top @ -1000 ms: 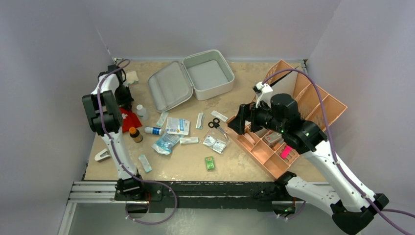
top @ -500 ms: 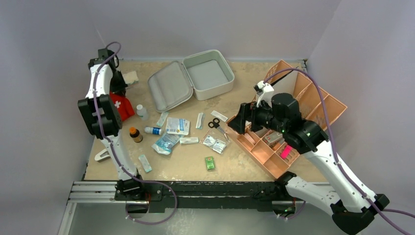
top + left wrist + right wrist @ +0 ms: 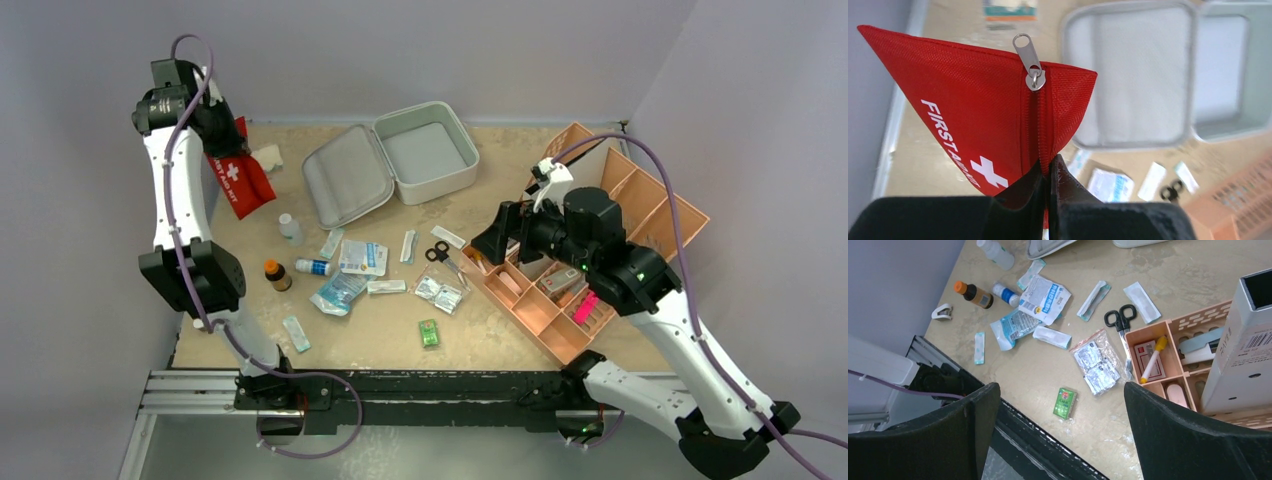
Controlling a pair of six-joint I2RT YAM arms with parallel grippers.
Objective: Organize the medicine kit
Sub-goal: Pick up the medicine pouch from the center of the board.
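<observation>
The medicine kit (image 3: 425,152) lies open at the back of the table, grey inside, its lid (image 3: 348,175) flat to the left; it also shows in the left wrist view as the medicine kit (image 3: 1138,75). My left gripper (image 3: 215,135) is raised high at the back left, shut on the zipper edge of a red first aid pouch (image 3: 238,180). In the left wrist view the pouch (image 3: 973,110) hangs from the closed left gripper (image 3: 1049,167). My right gripper (image 3: 495,240) hovers open and empty above the table by the orange tray; in its wrist view the right gripper (image 3: 1060,387) spans the green box and foil packets on the table.
An orange compartmented tray (image 3: 680,215) stands at the right with a white box (image 3: 1243,350) in it. Loose on the table are scissors (image 3: 438,252), a brown bottle (image 3: 276,274), a white bottle (image 3: 290,229), foil packets (image 3: 440,292), a green box (image 3: 429,333) and several sachets.
The left arm has lifted the red pouch off the table, up toward the back left corner. The right arm has risen slightly, its jaws still wide.
</observation>
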